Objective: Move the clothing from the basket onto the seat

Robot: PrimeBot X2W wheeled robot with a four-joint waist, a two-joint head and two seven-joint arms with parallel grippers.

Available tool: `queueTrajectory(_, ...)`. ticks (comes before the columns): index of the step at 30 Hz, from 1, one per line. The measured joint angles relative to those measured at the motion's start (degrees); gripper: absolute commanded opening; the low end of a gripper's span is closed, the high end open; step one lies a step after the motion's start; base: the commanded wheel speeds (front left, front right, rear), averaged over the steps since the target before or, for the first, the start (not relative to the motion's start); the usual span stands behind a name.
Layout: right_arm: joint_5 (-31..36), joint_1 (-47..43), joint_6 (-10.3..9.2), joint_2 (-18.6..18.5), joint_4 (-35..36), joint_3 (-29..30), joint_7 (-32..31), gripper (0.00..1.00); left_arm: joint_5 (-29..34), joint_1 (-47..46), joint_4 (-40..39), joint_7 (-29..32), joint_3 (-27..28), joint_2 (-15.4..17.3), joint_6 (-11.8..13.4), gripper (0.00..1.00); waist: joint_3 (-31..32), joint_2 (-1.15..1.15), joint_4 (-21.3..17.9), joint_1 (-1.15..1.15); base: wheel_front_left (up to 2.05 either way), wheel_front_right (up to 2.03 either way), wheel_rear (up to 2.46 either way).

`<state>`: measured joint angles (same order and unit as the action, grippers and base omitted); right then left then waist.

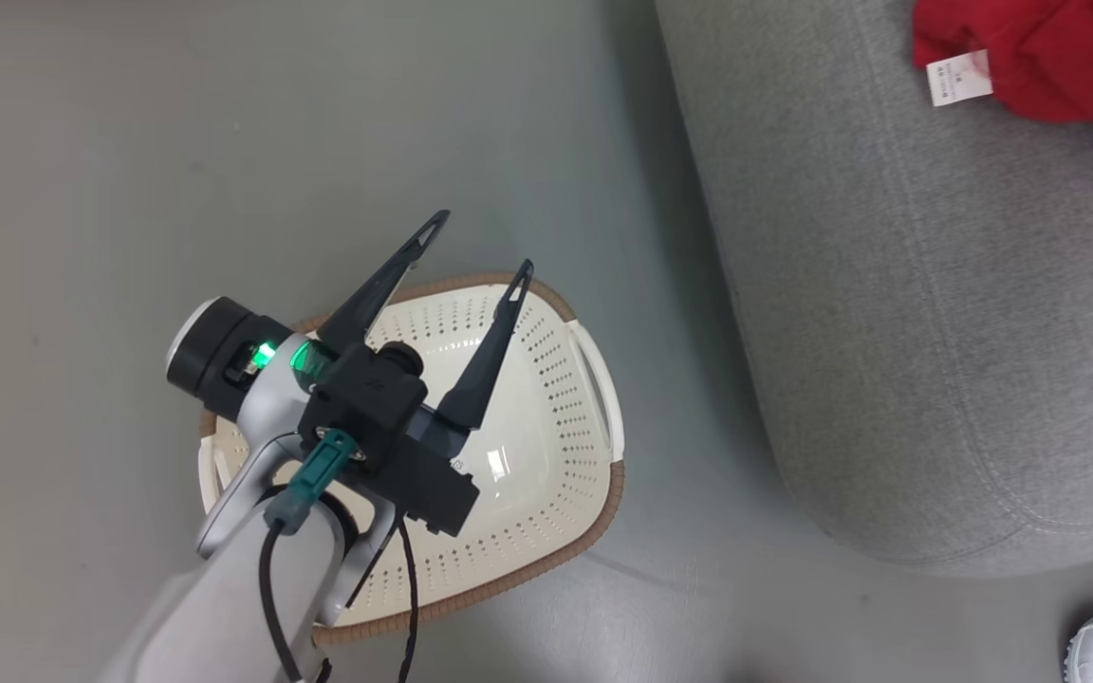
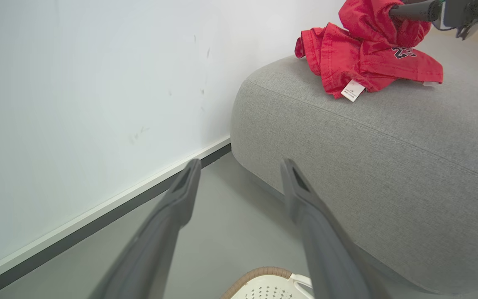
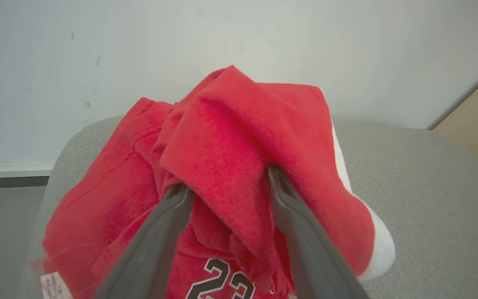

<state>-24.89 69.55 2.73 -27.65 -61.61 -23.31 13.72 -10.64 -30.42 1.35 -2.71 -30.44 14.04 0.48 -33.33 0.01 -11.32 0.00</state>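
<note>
Right wrist view adds right end effector (image 3: 227,180), parted amid clothing (image 3: 239,124).

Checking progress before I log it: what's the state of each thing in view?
basket: on the floor, no clothing seen inside.
clothing: heaped on the seat.
seat: carries the clothing.
left gripper: open, empty, above the basket.
right gripper: open, cloth draped over its fingertips.

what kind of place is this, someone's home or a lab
Likely a living-room-style indoor space, perhaps a staged one: a large grey fabric sofa seat by a plain white wall, and a laundry basket on the smooth grey floor beside it.
</note>
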Motion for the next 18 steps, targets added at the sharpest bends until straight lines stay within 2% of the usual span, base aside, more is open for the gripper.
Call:
queueTrajectory(9,0.7,-5.1,1.82,3.2,0.5,-1.8,0.6,1.00,-2.7,2.1,3.8,-3.0,1.8,-0.4,0.1,1.00,4.4,0.00,-1.9,0.00,0.00,0.00,0.00)
queueTrajectory(18,0.8,-10.5,2.32,4.3,3.6,-2.6,0.6,1.00,-5.5,4.9,6.6,-5.6,4.2,-1.9,1.4,1.00,9.8,-0.01,-3.2,0.00,0.00,0.00,0.00)
